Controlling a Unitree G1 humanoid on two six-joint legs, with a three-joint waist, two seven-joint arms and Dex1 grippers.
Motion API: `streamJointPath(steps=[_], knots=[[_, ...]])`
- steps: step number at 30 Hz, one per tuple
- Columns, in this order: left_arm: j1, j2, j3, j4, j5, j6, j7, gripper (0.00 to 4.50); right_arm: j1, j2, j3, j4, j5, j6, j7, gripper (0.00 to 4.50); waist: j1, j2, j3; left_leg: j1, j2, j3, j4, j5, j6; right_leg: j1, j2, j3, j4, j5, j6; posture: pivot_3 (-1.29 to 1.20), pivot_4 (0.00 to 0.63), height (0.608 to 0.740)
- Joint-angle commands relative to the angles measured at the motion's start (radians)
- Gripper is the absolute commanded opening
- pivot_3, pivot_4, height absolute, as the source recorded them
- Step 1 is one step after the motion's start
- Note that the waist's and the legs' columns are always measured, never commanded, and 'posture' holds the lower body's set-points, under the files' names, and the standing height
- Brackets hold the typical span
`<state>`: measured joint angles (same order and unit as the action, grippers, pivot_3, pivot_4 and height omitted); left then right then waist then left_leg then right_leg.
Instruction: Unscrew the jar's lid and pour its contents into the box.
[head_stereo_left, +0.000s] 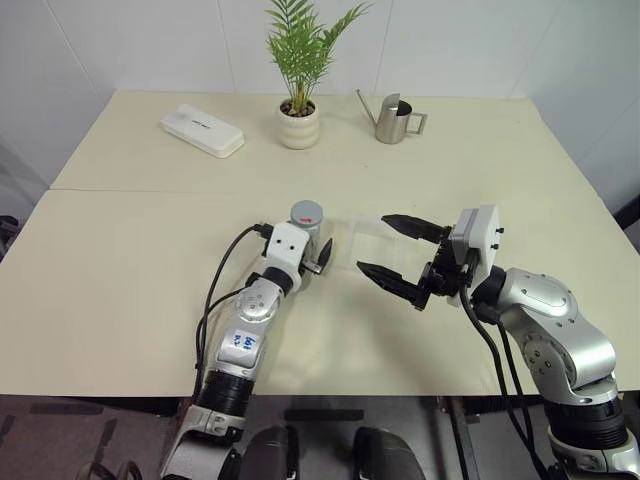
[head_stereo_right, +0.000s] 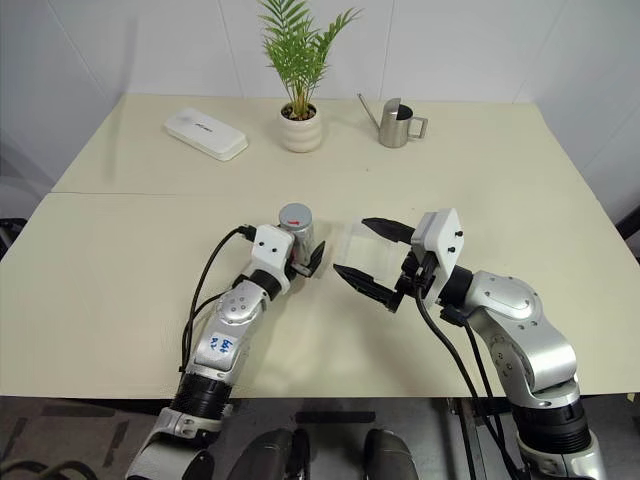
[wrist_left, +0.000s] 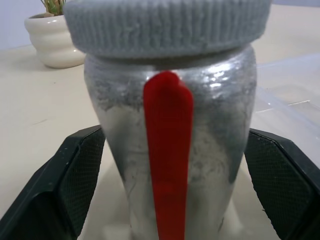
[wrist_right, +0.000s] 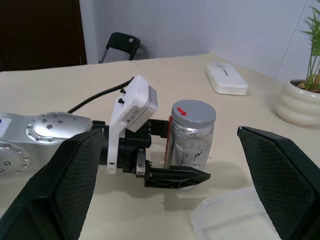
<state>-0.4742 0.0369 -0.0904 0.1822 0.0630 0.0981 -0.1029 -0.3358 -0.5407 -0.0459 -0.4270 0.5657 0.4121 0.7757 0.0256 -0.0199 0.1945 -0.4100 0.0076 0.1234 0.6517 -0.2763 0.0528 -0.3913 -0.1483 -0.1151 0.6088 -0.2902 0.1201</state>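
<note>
Table is taking up most of the scene, pale cream, with a seam running across it. My right gripper is hovering above the table right of centre, jaws spread wide with nothing between them, pointing toward the jar. My left gripper is reaching forward at table centre, jaws open around the jar, one finger on each side of the silvery body; a thin gap is showing at both pads in the left wrist view, so I am not gripping it. The jar is standing upright at table centre, red stripe facing my left wrist, and the lid is sitting on top, grey with a ribbed edge and a small red mark. The box is lying just right of the jar, clear and low-walled, between the jar and my right gripper. At the far edge the potted plant is standing in the middle, the flat white case is lying left of it, and the steel watering can is standing right of it. Jar contents hidden by the body.
</note>
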Motion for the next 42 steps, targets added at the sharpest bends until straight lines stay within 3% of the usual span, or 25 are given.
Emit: streamJointPath(steps=[1,6,12,15,19,23,32,42], knots=[[-0.028,-0.021,0.012,0.003,-0.025,-0.056,0.002,3.58,0.01,0.005,-0.005,-0.037,-0.002,-0.021,-0.008,4.5,0.0,0.0,0.0,0.0,0.0,0.0,0.0,0.0,0.0,0.0,0.0,0.0,0.0,0.0,0.0,0.0,0.15,0.74],[-0.028,-0.034,0.024,0.029,-0.042,-0.085,-0.006,2.0,0.014,0.007,-0.008,-0.027,-0.01,-0.028,-0.008,4.5,0.0,0.0,0.0,0.0,0.0,0.0,0.0,0.0,0.0,0.0,0.0,0.0,0.0,0.0,0.0,0.0,0.15,0.74],[-0.034,0.001,0.093,-0.001,-0.163,-0.111,-0.114,1.97,-0.005,0.004,0.004,-0.003,-0.016,-0.022,-0.001,4.5,-0.001,0.0,0.0,0.0,0.0,0.0,0.0,0.0,0.0,0.0,0.0,0.0,0.0,0.0,0.0,0.0,0.15,0.74],[-0.033,0.105,0.149,-0.065,-0.295,-0.053,-0.283,1.97,-0.022,-0.006,0.03,-0.017,-0.019,0.01,-0.004,4.5,-0.01,0.0,0.0,0.0,0.001,0.0,0.0,0.0,0.0,0.0,0.001,0.0,0.001,0.0,0.0,0.0,0.15,0.74],[-0.053,0.343,0.162,-0.139,-0.434,0.126,-0.577,1.97,-0.091,0.025,0.061,-0.044,-0.002,0.082,-0.064,4.5,-0.03,0.0,0.0,0.0,0.002,0.0,0.0,0.001,-0.002,-0.001,0.002,-0.001,0.002,0.0,-0.001,0.0,0.15,0.74],[-0.101,0.446,0.142,-0.15,-0.485,0.202,-0.715,1.97,-0.187,0.081,0.076,-0.053,0.067,0.191,-0.123,4.5,-0.026,0.0,0.0,0.0,0.002,-0.001,0.001,0.001,-0.002,0.0,0.002,-0.001,0.003,-0.001,-0.001,0.0,0.15,0.74],[-0.108,0.437,0.07,-0.188,-0.493,0.231,-0.836,1.97,-0.339,0.175,0.133,0.027,0.058,0.291,-0.176,4.5,-0.03,0.0,0.0,-0.001,0.001,-0.001,-0.001,0.001,-0.002,-0.002,0.004,-0.002,0.003,-0.001,-0.001,0.0,0.15,0.74],[-0.106,0.425,0.061,-0.193,-0.486,0.215,-0.869,1.97,-0.413,0.173,0.178,0.098,0.034,0.305,-0.102,4.5,-0.031,0.0,0.0,-0.001,0.002,0.0,0.0,0.001,-0.002,-0.002,0.008,-0.001,0.002,-0.001,-0.001,0.0,0.15,0.74]])
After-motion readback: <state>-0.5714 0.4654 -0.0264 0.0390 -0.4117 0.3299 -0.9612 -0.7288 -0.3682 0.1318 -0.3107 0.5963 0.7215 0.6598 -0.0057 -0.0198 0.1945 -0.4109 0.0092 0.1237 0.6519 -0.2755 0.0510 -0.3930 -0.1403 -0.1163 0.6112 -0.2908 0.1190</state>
